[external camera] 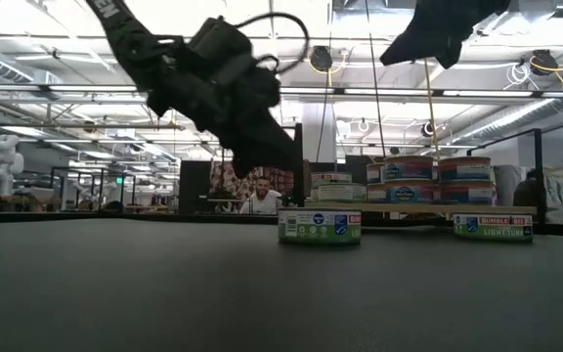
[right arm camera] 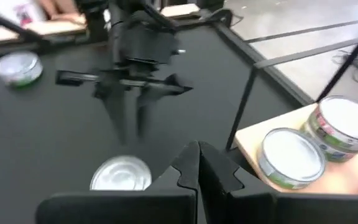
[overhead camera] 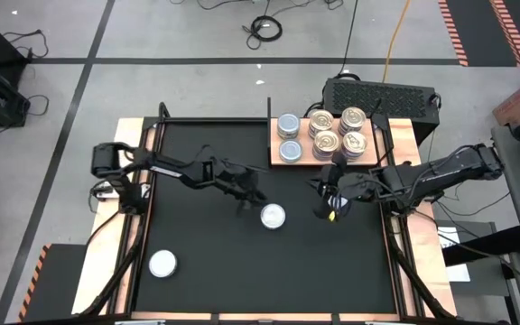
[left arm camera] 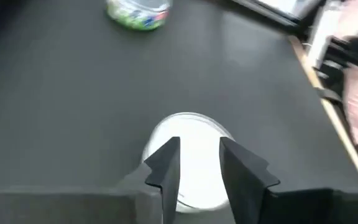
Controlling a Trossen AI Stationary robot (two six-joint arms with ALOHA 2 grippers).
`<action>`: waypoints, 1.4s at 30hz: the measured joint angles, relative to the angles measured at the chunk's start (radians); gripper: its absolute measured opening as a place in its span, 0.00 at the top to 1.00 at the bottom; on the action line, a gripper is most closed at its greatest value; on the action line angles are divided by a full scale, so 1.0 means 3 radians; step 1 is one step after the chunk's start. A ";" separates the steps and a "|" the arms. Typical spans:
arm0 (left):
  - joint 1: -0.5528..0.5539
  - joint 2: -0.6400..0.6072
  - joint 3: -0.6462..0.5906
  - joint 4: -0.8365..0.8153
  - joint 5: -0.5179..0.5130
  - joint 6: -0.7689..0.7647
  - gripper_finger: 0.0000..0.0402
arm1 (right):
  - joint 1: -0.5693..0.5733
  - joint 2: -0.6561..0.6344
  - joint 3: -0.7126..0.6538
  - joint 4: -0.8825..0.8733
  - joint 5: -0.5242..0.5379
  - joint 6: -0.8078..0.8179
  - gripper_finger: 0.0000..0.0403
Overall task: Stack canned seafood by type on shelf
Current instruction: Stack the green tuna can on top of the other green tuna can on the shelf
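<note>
Six can tops on the shelf [overhead camera: 307, 161], counted from above, at the far right of the counter [overhead camera: 134, 135]. Two blue cans [overhead camera: 288, 136] along the shelf's left end, one behind the other. Four gold cans [overhead camera: 338, 132] packed in a square just right of them, close together. From counter height, the gold group seen two layers high.

Two more cans loose on the mat [overhead camera: 206, 262], both upright, both with plain silvery tops. Mid can [overhead camera: 273, 216] near the middle of the mat, in front of the shelf and well apart from it. Left can [overhead camera: 162, 263] in the near left part of the mat, far from everything else.

Left gripper [overhead camera: 246, 200] just left of the mid can and raised above it, fingers [left arm camera: 166, 168] pointed down and parted by a narrow gap, holding nothing. Through that gap, the pale top of the mid can [left arm camera: 191, 155] in plain sight, flat on the mat.

Right gripper [overhead camera: 328, 213] over the mat to the right of the mid can, near the shelf's front edge, pressed fully closed with nothing between its fingers. Not touching any can.

Beyond the counter, in the room, a person [external camera: 261, 202] low in the background.
</note>
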 joint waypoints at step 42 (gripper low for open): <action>-0.0038 0.0479 0.0376 -0.0488 -0.0101 -0.0001 0.70 | 0.0000 0.0276 -0.0001 -0.0101 -0.0303 0.0178 1.00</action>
